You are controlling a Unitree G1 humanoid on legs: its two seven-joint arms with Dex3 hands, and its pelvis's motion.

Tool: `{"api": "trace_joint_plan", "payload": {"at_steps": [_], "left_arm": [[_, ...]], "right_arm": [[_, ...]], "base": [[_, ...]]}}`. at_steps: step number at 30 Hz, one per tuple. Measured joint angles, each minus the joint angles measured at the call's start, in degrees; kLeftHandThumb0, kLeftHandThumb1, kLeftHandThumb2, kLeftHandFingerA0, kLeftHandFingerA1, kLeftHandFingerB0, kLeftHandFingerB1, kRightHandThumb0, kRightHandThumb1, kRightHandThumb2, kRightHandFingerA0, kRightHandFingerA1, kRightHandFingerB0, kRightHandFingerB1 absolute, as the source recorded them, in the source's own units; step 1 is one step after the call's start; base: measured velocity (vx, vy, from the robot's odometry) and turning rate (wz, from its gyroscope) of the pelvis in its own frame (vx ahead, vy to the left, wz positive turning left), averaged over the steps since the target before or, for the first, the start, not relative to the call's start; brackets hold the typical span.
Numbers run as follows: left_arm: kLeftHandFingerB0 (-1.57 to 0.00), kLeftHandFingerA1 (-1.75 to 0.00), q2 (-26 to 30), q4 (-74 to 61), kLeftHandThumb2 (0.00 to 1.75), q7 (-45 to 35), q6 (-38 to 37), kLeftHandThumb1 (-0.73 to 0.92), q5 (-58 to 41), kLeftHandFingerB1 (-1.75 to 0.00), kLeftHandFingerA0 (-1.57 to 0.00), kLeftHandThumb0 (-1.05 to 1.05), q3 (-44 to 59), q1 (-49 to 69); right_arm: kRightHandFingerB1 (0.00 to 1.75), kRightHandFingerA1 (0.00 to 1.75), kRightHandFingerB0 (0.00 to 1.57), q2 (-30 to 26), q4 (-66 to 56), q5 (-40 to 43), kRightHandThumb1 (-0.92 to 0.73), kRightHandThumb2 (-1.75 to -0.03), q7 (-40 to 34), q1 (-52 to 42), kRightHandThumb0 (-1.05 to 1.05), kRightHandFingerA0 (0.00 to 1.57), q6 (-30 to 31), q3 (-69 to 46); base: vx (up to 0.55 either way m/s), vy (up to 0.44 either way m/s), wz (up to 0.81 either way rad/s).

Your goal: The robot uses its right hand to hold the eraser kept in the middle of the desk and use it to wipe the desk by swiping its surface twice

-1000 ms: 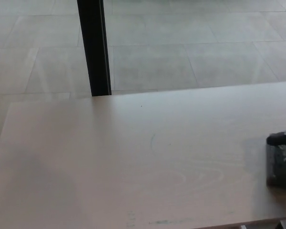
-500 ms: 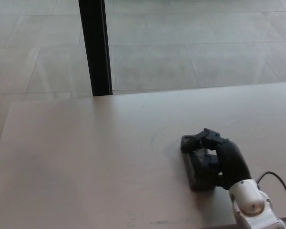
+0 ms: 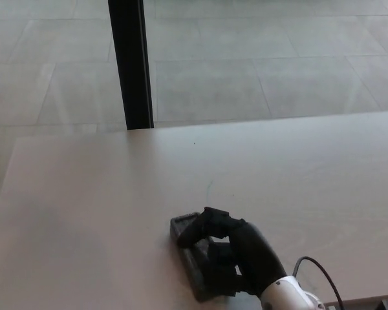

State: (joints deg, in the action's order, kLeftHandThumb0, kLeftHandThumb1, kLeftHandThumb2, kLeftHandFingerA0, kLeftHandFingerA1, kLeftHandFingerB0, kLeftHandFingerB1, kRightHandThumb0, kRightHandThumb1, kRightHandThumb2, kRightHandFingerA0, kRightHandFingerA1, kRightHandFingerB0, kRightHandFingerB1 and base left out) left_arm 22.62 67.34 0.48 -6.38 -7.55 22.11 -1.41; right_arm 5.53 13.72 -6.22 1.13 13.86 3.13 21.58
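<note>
Head view is showing the right hand [image 3: 236, 255] gripping the eraser [image 3: 197, 261], pressing it flat on the desk [image 3: 84, 213] near its front edge; the eraser's long axis is running front-to-back, broadside for sideways swipes.

Desk [image 3: 116, 194] pale wood, smooth matt (faint grain); eraser [image 3: 193, 261] dark, matt.

I see bare desk [image 3: 84, 213] left, right and far of my right hand [image 3: 236, 248], which grips the eraser [image 3: 195, 265] near the front edge; a black post [image 3: 130, 64] stands beyond the far edge, on the left.
</note>
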Motion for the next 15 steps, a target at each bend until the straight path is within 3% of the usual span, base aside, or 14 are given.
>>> {"api": "trace_joint_plan", "payload": {"at_steps": [1, 2, 7, 8, 10, 11, 12, 14, 15], "left_arm": [[-0.62, -0.78, 0.0, -0.01, 1.05, -0.02, 0.0, 0.66, -0.01, -0.7, -0.75, -0.53, 0.03, 0.01], [-0.64, -0.77, 0.0, -0.02, 1.06, -0.02, 0.0, 0.67, -0.01, -0.7, -0.77, -0.53, 0.04, 0.01], [-0.62, -0.77, 0.03, -0.1, 1.06, 0.01, 0.0, 0.67, 0.03, -0.69, -0.77, -0.53, -0.16, 0.23], [-0.66, -0.66, 0.04, -0.1, 0.64, 0.01, 0.0, 0.83, 0.04, -0.58, -0.8, -0.55, -0.27, 0.4], [-0.64, -0.66, 0.04, -0.08, 0.64, 0.0, 0.0, 0.83, 0.01, -0.57, -0.79, -0.54, -0.29, 0.48], [-0.6, -0.77, 0.04, -0.08, 1.05, 0.0, 0.0, 0.66, 0.01, -0.68, -0.79, -0.55, -0.27, 0.5], [-0.66, -0.65, 0.04, -0.07, 0.64, -0.01, 0.0, 0.83, -0.02, -0.57, -0.79, -0.54, -0.22, 0.53], [-0.66, -0.65, 0.04, -0.05, 0.64, -0.01, -0.01, 0.82, -0.05, -0.57, -0.78, -0.55, -0.13, 0.45], [-0.63, -0.77, 0.04, -0.08, 1.05, -0.01, -0.01, 0.66, -0.05, -0.69, -0.79, -0.55, -0.13, 0.51]], "right_arm": [[1.53, 1.75, 0.74, -0.09, -0.16, 0.05, -0.72, -0.93, 0.25, 0.0, -0.28, 0.97, 0.28, -0.22], [1.49, 1.75, 0.74, -0.19, -0.27, 0.05, -0.69, -0.95, 0.42, 0.01, -0.26, 0.95, 0.52, -0.41], [1.49, 1.75, 0.71, -1.9, 0.79, 0.38, -0.68, -0.94, 1.83, 0.66, -0.28, 0.92, 0.82, -3.92], [1.49, 1.75, 0.73, -2.33, 1.14, 0.44, -0.67, -1.0, 2.01, 0.89, -0.26, 0.93, 0.81, -4.76], [1.55, 1.75, 0.72, -3.17, 1.65, 0.53, -0.66, -1.01, 2.38, 1.39, -0.27, 0.91, 0.73, -6.03], [1.56, 1.75, 0.7, -3.51, 1.84, 0.55, -0.67, -0.97, 2.47, 1.54, -0.27, 0.9, 0.73, -6.47], [1.54, 1.75, 0.71, -4.04, 2.06, 0.55, -0.65, -0.95, 2.6, 1.78, -0.27, 0.89, 0.7, -7.05], [1.51, 1.75, 0.74, -5.34, 2.74, 0.5, -0.64, -0.98, 2.68, 2.36, -0.27, 0.9, 0.49, -8.24], [1.48, 1.75, 0.75, -6.24, 3.27, 0.45, -0.63, -0.98, 2.65, 2.77, -0.28, 0.92, 0.45, -9.12]], "base": [[0.0, 0.0, 0.0], [0.0, 0.0, 0.0], [0.0, 0.0, 0.0], [0.0, 0.0, 0.0], [0.0, 0.0, 0.0], [0.0, 0.0, 0.0], [0.0, 0.0, 0.0], [0.0, 0.0, 0.0], [0.0, 0.0, 0.0]]}}
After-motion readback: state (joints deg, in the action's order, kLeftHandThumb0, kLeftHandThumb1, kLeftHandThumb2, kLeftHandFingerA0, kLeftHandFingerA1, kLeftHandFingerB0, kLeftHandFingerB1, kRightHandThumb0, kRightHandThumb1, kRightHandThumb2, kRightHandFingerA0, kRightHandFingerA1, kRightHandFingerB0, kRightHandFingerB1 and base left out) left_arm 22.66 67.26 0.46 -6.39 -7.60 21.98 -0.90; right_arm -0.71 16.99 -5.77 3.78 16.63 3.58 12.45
